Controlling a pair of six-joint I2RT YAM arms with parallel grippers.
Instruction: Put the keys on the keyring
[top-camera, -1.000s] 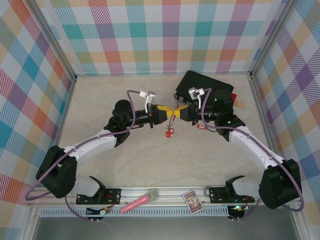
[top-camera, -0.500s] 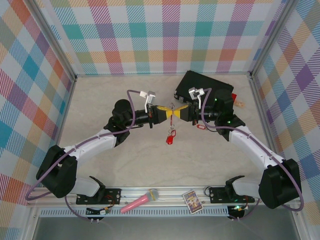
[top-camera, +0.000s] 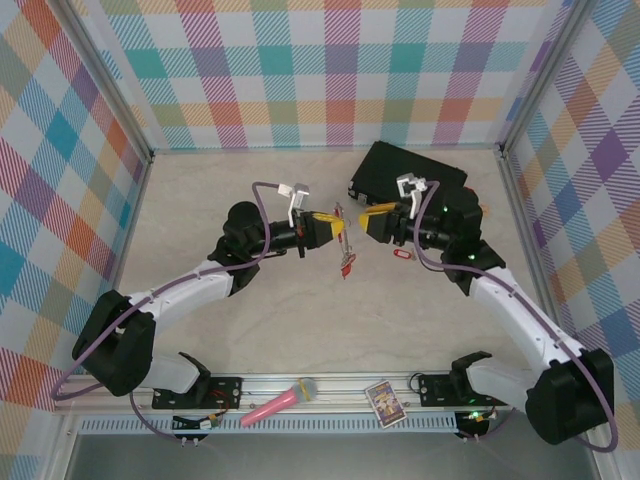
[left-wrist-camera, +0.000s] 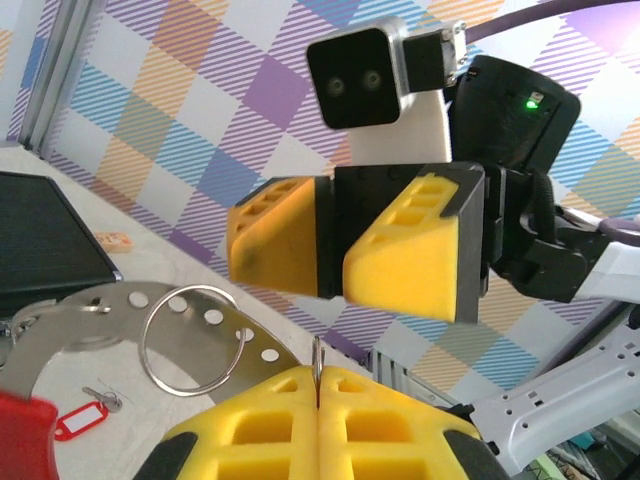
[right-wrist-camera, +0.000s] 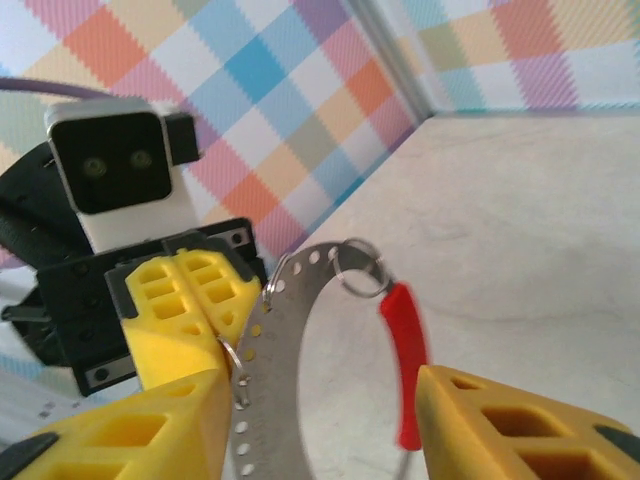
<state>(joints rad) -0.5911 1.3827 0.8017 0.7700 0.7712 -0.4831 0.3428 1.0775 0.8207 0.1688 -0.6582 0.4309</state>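
My left gripper (top-camera: 335, 227) is shut on a small metal ring (right-wrist-camera: 229, 357) hooked into the keyring (right-wrist-camera: 272, 400), a perforated grey metal band with a red arc (right-wrist-camera: 405, 350). The keyring (left-wrist-camera: 95, 305) hangs in the air beside the shut yellow fingers (left-wrist-camera: 260, 440), and a red part (top-camera: 347, 265) dangles below them. My right gripper (top-camera: 374, 221) faces it from the right, open and apart from it, with nothing between its fingers (right-wrist-camera: 150, 430). One of the keys, a red tag (top-camera: 402, 254), lies on the table under the right wrist, and it also appears as the tag (left-wrist-camera: 78, 421).
A black box (top-camera: 405, 175) stands at the back right, just behind the right gripper. A small orange piece (top-camera: 480, 208) lies beside it. A pink microphone (top-camera: 280, 400) and a small card (top-camera: 383, 402) rest on the front rail. Plaid walls enclose the table.
The right gripper has opened, let go and drawn back to the right. The left gripper stays shut, and the keyring now hangs from it alone, swung slightly.
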